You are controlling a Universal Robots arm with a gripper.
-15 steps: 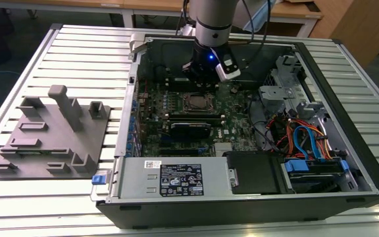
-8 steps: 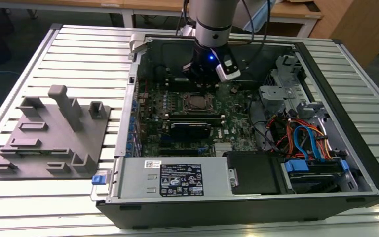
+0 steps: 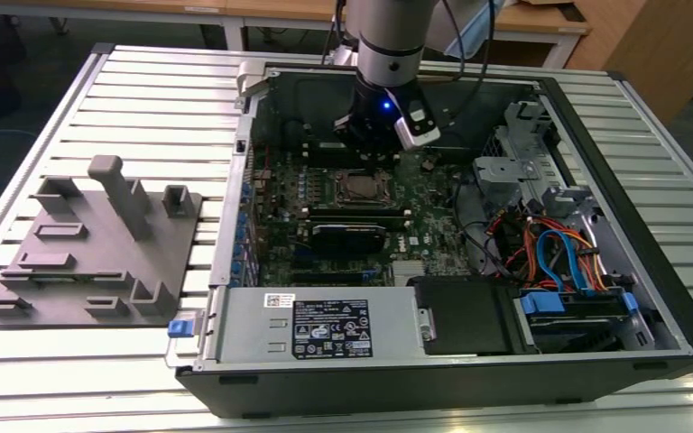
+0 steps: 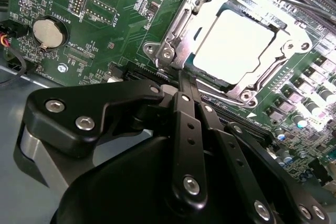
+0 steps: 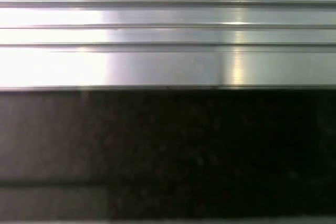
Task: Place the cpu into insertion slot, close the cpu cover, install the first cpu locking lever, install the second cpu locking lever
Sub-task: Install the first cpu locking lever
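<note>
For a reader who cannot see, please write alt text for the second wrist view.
The black gripper sits close to the motherboard, its tips at the edge of the socket, where the cpu lies under the closed cpu cover. A round coin battery sits off to one side.

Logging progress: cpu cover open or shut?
Shut: in the second wrist view the cpu cover lies flat around the cpu, its frame overlapping the chip's edges.

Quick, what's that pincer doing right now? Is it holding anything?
Pincer: shut, fingers together, holding nothing; its tip sits at the edge of the cpu cover, which lies closed over the cpu.
</note>
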